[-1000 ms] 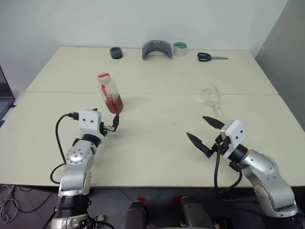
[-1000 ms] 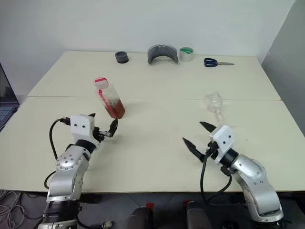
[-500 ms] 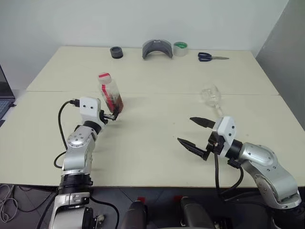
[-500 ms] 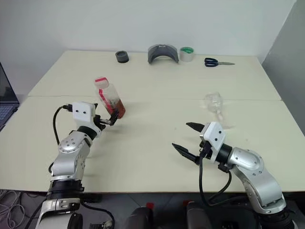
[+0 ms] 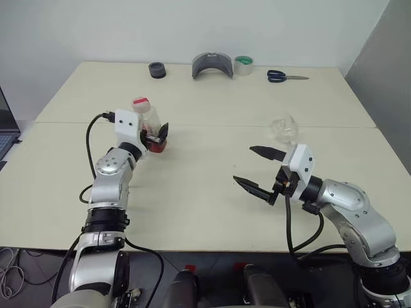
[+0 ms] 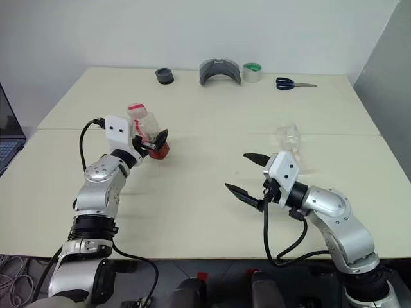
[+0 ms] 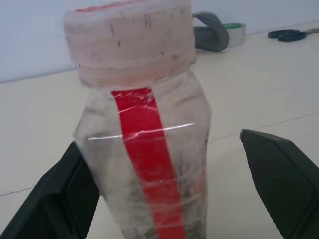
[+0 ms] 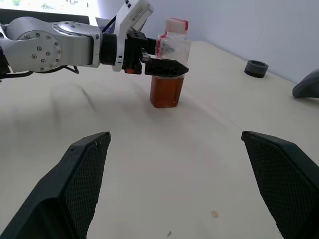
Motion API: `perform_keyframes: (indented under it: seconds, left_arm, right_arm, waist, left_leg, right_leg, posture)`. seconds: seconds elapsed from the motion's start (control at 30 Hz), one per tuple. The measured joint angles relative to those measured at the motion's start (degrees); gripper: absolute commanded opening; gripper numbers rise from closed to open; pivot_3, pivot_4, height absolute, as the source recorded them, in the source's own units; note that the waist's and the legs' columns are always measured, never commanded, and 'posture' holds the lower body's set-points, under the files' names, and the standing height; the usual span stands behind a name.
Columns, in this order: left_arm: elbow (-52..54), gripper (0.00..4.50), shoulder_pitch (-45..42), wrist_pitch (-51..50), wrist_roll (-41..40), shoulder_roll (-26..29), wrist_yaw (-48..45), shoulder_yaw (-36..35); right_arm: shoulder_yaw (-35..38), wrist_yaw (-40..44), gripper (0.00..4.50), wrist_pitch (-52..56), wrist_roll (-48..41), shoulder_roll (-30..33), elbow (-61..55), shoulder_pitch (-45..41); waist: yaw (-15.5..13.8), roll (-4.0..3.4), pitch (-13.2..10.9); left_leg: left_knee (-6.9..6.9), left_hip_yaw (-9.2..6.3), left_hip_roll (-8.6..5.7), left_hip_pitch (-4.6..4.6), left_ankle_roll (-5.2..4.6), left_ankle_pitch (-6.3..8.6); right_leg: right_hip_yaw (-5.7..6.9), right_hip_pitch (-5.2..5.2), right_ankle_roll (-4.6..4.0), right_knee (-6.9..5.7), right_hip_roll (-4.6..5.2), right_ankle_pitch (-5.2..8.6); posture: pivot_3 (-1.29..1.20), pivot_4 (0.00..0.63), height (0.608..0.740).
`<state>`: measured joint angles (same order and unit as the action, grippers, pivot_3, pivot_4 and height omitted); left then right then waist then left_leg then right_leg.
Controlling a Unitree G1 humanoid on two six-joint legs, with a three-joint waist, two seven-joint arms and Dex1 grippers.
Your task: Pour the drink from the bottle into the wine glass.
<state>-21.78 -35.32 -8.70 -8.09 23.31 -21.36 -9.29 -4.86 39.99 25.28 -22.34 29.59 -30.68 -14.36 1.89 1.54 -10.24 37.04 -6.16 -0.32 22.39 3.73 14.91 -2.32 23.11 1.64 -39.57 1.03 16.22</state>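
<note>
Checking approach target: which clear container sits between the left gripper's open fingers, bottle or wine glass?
The bottle, red-capped with amber drink in it. The left gripper straddles it, jaws open. The wine glass stands apart, beyond the open right gripper.

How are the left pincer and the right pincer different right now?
The left pincer sits around the bottle, a finger on each side, not yet closed; the right pincer has nothing between its fingers. The left is far out over the table; the right hangs nearer the front edge, short of the wine glass. Both are wide open and roughly level.
</note>
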Motion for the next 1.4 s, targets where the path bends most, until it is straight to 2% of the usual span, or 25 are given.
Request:
perform_keyframes:
  seconds: [0.37,0.97,1.07,1.27,1.33,1.4]
  left_arm:
    - [-1.08,4.48,-4.48,-3.53,0.32,-0.19,3.18,0.00]
    - [-4.13,4.48,-5.24,-4.37,1.85,-0.13,4.69,0.12]
    - [-4.92,3.89,-5.59,-3.94,1.85,-0.12,4.46,0.12]
    - [-5.45,2.05,-5.95,-2.22,1.86,-0.13,4.35,0.29]
    - [-5.47,1.79,-5.95,-1.93,1.89,-0.13,4.39,0.34]
    - [-5.47,1.78,-5.95,-1.84,1.93,-0.13,4.40,0.35]
  right_arm:
    - [0.00,0.04,4.50,0.74,-0.49,0.30,0.00,-0.50]
    - [0.00,1.13,4.50,1.35,-0.50,0.70,0.21,-2.01]
    - [0.00,1.16,4.50,1.36,-0.50,0.73,0.41,-2.28]
    - [0.00,1.16,4.50,1.48,-0.49,0.80,0.57,-2.31]
    - [0.00,1.16,4.50,1.53,-0.51,0.87,0.57,-2.32]
    - [0.00,1.16,4.50,1.59,-0.53,0.96,0.56,-2.34]
  waist:
    - [0.01,0.00,0.00]
    - [0.01,0.00,0.00]
    - [0.00,0.00,0.00]
    - [0.00,0.00,0.00]
    - [0.00,0.00,0.00]
    - [0.00,0.00,0.00]
  left_leg:
    - [0.02,-0.01,-0.01,0.04,0.00,0.00]
    - [0.03,-0.02,-0.02,0.05,0.00,0.00]
    - [0.03,-0.02,-0.02,0.06,0.01,0.00]
    - [0.03,-0.01,-0.01,0.06,0.01,-0.01]
    - [0.03,-0.02,-0.01,0.06,0.01,-0.01]
    - [0.03,-0.02,-0.02,0.06,0.01,0.00]
  right_leg:
    - [0.00,0.02,0.00,-0.02,0.01,0.00]
    - [0.01,0.03,0.00,-0.02,0.01,0.00]
    - [0.02,0.03,0.00,-0.01,0.01,0.00]
    - [0.01,0.04,0.00,-0.02,0.02,0.00]
    - [0.01,0.04,0.00,-0.02,0.02,0.00]
    - [0.01,0.04,0.00,-0.02,0.01,0.00]
  posture:
    - [0.00,0.150,0.740]
    - [0.00,0.150,0.740]
    - [0.00,0.150,0.740]
    - [0.00,0.150,0.740]
    - [0.00,0.150,0.740]
    - [0.00,0.150,0.740]
